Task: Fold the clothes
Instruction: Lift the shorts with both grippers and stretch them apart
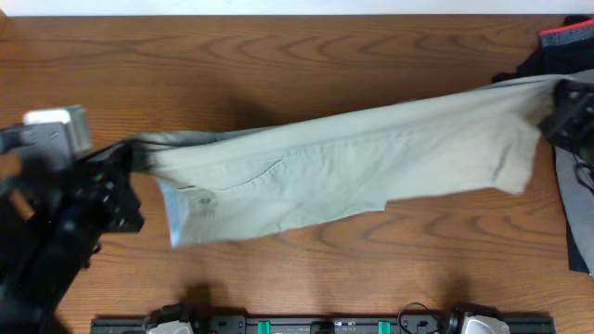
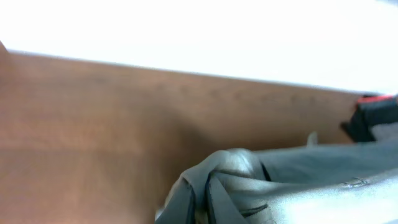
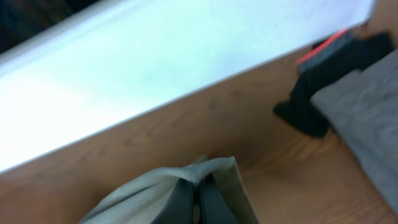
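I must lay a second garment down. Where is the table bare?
The table is bare along the far edge, beyond the khaki shorts, up to the black garment with red trim. A second strip lies between the shorts and the black rail in front. Crowded: the right end, with the grey garment, and the near left corner, under the left arm.

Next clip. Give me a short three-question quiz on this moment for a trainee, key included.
1. True or false: the left pincer and the right pincer are both shut on the khaki shorts.
2. Which garment lies next to the grey garment at the right end of the table?
A) black garment with red trim
B) blue denim jacket
C) white towel
3. Fill in: the pale waistband lining shows at the ___ pincer's end of the shorts.

Key: 1 true; 2 A; 3 left.
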Controlling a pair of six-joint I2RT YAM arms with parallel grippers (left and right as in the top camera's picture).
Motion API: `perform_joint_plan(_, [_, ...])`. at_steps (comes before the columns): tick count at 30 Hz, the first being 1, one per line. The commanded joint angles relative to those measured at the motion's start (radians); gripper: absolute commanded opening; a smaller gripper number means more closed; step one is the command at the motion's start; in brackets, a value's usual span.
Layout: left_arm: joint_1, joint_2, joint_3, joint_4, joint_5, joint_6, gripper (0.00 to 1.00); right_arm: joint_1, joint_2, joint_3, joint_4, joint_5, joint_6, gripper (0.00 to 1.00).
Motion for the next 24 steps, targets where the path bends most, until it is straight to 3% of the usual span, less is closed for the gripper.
perform_joint_plan(1, [0.011, -0.006, 0.134, -0.005, -0.058, 0.047, 0.06, -0.025, -0.007, 0.118, -0.034, 0.134, 0.013, 0.01])
perform_joint_plan(6, [0.011, -0.003, 0.246, -0.005, -0.124, 0.047, 0.06, -0.025, -0.006, 0.242, -0.071, 0.184, 0.013, 0.01])
perform_joint_plan(12, [0.011, 0.048, 0.251, -0.017, -0.163, 0.047, 0.06, -0.025, 0.029, 0.256, -0.064, 0.18, 0.021, 0.01])
perform_joint_plan(24, [0.011, 0.317, 0.251, -0.039, -0.203, 0.047, 0.06, -0.022, 0.33, 0.256, -0.067, 0.0, -0.027, 0.01])
